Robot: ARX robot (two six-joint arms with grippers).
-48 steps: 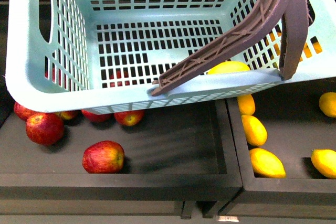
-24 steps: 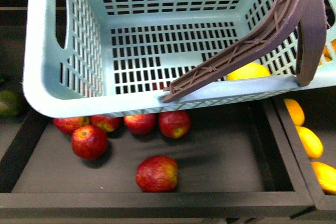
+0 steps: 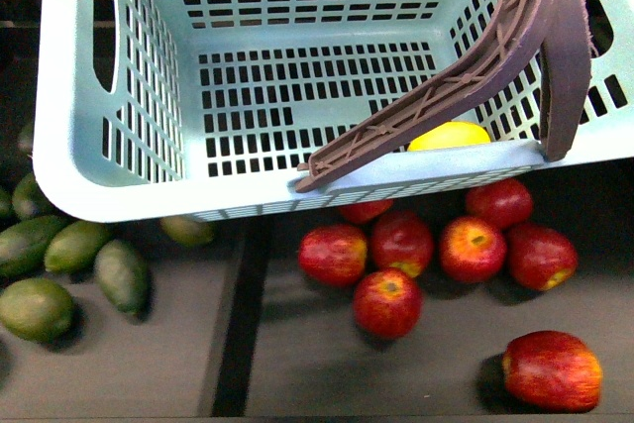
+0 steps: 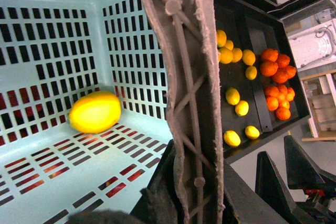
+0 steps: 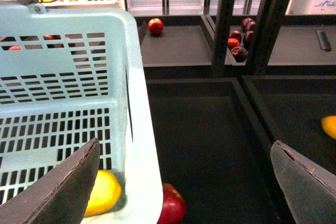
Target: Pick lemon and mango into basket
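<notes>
The pale teal basket (image 3: 61, 96) hangs over the fruit bins and fills the upper front view. Its brown ribbed handle is swung up at the right. My left gripper (image 4: 184, 195) is shut on the handle (image 4: 181, 77), which runs between its dark fingers. The yellow lemon (image 3: 451, 135) lies on the basket floor by the near wall, and shows as the lemon (image 4: 95, 112) from the left wrist. Several green mangoes (image 3: 121, 275) lie in the bin at lower left. My right gripper (image 5: 186, 187) is open and empty, beside the basket's rim (image 5: 139, 129).
Several red apples (image 3: 396, 245) lie in the bin below the basket, with a dark divider (image 3: 238, 324) between them and the mangoes. The left wrist view shows bins of loose lemons (image 4: 233, 97) and oranges (image 4: 275, 72). Dark shelf posts (image 5: 226, 24) stand behind the right gripper.
The bins have slid rightward under the basket: the loose lemons left the front view, the apples moved right, and green mangoes came in at left. The lemon stays in the held basket.
</notes>
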